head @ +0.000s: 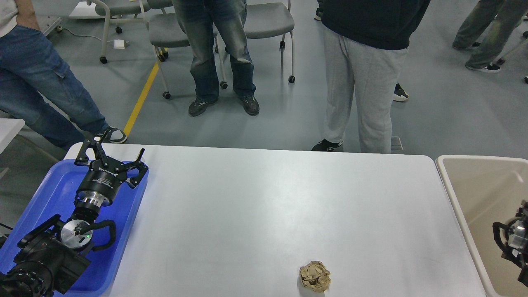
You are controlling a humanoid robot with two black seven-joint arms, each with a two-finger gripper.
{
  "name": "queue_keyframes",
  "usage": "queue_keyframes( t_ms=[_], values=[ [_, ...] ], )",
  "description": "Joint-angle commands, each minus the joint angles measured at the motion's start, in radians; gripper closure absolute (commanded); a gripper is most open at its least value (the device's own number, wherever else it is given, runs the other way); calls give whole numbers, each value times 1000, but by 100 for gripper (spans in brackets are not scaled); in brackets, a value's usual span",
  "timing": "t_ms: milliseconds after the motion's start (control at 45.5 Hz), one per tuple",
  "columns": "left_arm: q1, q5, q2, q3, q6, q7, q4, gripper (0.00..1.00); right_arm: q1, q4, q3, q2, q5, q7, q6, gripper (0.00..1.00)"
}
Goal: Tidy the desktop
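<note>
The white desktop fills the middle of the head view. A crumpled brown paper ball lies on it near the front edge, right of centre. My left gripper is open and empty, hovering over the far end of the blue tray at the desktop's left end, far from the ball. Only a dark part of my right arm, with a cable loop, shows at the right edge over the beige bin. Its fingers cannot be told apart.
Several people stand on the grey floor beyond the far edge; one in grey trousers is closest. Wheeled chairs stand behind them. Another white table corner shows at the far left.
</note>
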Motion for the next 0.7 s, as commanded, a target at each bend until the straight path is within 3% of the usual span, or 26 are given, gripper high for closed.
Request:
queue_keyframes(
  t_ms=[0, 330, 550, 682],
  values=[
    [0, 0, 0, 0, 0, 0, 0, 0, 47, -6, -6, 35, -4, 0, -1, 0],
    [0, 0, 0, 0, 0, 0, 1, 0, 186, 34, 54, 48, 11, 19, 0, 0],
    [0, 0, 0, -1, 0, 0, 0, 0, 252, 160, 184, 42, 11, 48, 2, 0],
    [0, 0, 0, 0, 0, 0, 0, 0, 284, 260, 239, 42, 11, 91, 6, 0]
  ],
)
